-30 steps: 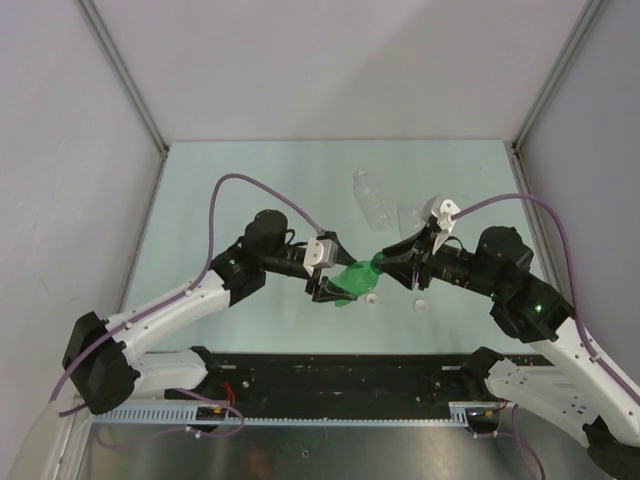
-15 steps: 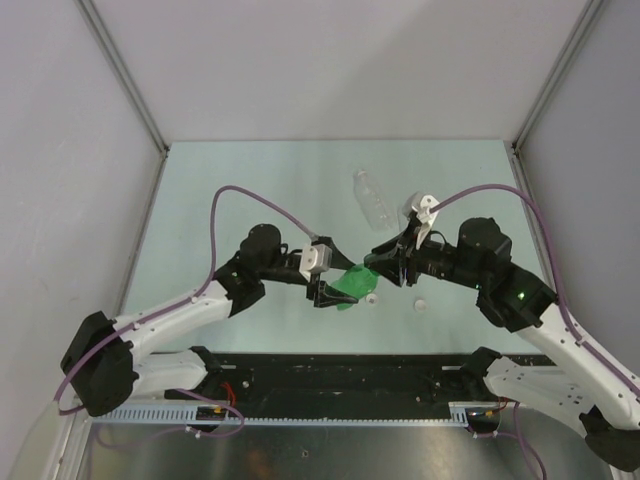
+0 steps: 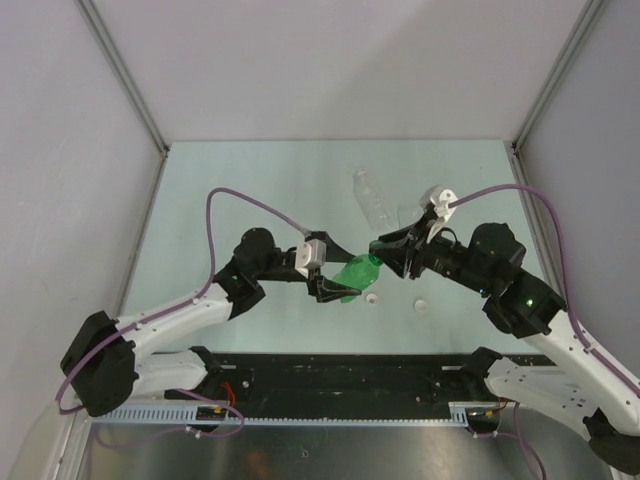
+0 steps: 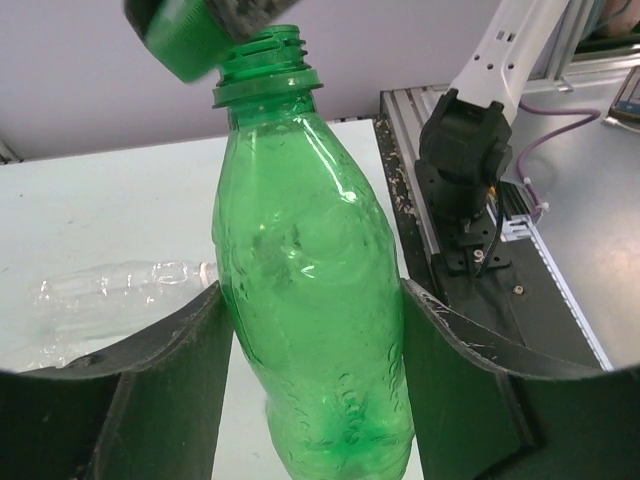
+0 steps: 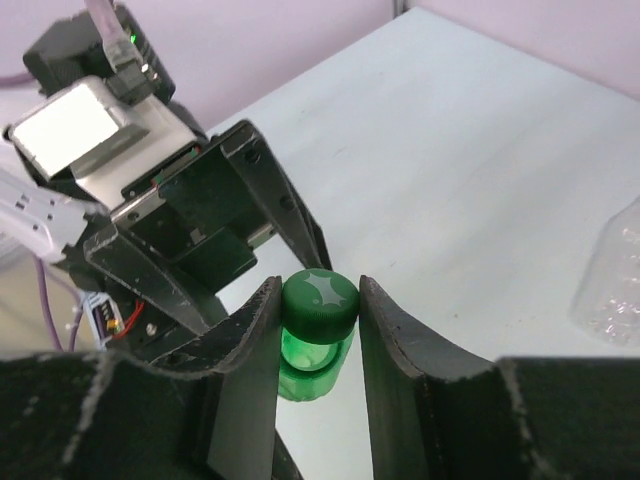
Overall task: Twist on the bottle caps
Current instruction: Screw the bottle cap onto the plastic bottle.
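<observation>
Caps: one green cap (image 5: 318, 300) at one green bottle (image 4: 310, 300), two white caps (image 3: 372, 297) (image 3: 421, 306).

My left gripper (image 3: 336, 289) clamps the translucent green bottle (image 3: 356, 273), neck aimed at 2 o'clock. My right gripper (image 3: 384, 252) pinches the dark green cap (image 5: 318, 298), held off beside the bare threads. A clear ribbed bottle (image 3: 371, 199) lies at its 12 o'clock, a white cap (image 3: 372, 297) at 5, a second white cap (image 3: 421, 305) at 4.
</observation>
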Tool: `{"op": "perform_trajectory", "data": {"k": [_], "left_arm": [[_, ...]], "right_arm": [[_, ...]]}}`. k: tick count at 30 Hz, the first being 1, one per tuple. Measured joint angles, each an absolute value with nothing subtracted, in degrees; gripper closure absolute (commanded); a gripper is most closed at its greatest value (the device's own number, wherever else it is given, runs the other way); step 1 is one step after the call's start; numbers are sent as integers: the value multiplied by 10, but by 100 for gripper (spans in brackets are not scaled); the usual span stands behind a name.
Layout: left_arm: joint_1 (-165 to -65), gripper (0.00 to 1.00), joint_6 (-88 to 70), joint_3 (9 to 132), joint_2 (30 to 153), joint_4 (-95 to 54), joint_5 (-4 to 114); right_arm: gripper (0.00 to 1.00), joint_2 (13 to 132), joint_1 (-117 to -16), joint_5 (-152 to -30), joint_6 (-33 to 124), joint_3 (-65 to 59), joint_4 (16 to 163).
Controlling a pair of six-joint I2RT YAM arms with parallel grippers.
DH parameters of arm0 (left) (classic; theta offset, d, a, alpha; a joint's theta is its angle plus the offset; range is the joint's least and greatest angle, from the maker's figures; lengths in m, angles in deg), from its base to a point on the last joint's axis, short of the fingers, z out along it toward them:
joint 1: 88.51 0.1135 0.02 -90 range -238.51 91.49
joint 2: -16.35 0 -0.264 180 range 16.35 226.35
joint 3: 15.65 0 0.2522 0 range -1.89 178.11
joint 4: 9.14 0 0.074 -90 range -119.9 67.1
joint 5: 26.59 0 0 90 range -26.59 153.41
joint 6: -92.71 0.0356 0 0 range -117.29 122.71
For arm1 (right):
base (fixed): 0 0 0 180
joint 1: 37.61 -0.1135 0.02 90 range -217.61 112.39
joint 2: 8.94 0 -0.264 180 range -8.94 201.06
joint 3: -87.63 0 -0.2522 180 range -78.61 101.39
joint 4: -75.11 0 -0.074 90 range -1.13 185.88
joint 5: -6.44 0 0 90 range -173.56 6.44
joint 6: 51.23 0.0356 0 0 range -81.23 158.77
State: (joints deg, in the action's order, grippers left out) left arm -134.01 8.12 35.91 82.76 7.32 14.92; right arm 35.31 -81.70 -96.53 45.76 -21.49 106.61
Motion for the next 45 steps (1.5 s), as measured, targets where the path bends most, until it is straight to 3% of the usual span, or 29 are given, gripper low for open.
{"op": "perform_trajectory", "data": {"k": [22,45], "left_arm": [[-1356,100,-157,344,823,266,262],[-1362,100,-178,341,823,319,234]], "right_arm": [[100,340,-816,-926,502,-246,869],[100,357,-816,-946,538,-263,774]]}}
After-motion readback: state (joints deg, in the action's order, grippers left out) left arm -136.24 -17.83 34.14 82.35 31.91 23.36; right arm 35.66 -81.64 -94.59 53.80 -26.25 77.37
